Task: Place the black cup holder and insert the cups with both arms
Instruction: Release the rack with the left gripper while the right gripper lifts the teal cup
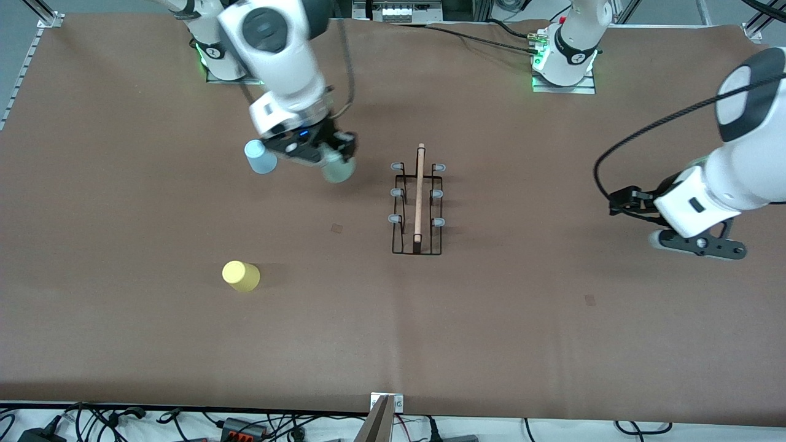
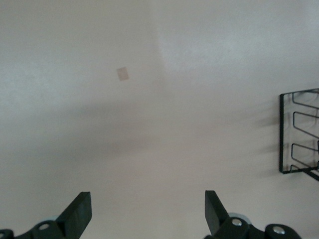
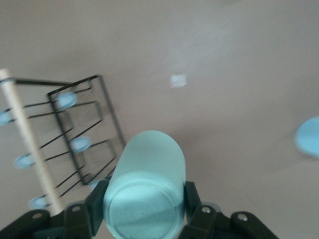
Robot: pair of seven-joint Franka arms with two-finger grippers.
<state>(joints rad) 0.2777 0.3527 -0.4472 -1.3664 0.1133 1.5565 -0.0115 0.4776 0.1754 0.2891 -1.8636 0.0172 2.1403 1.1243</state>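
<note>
The black cup holder [image 1: 418, 205] stands mid-table, its wooden rod handle [image 1: 419, 193] running along the top. My right gripper [image 1: 334, 161] is shut on the pale grey-green cup [image 1: 338, 169] and holds it above the table beside the holder, toward the right arm's end; its wrist view shows the cup [image 3: 147, 184] between the fingers and the holder [image 3: 60, 134]. The light blue cup [image 1: 260, 157] stands upside down beside the right gripper. The yellow cup [image 1: 241, 275] stands nearer the front camera. My left gripper [image 1: 620, 202] is open and empty [image 2: 148, 211], over bare table at the left arm's end.
Small square marks lie on the brown table cover [image 1: 337, 228] [image 1: 590, 299]. Part of the holder's wire frame [image 2: 299, 132] shows in the left wrist view. Cables and a clamp [image 1: 384, 411] line the table's front edge.
</note>
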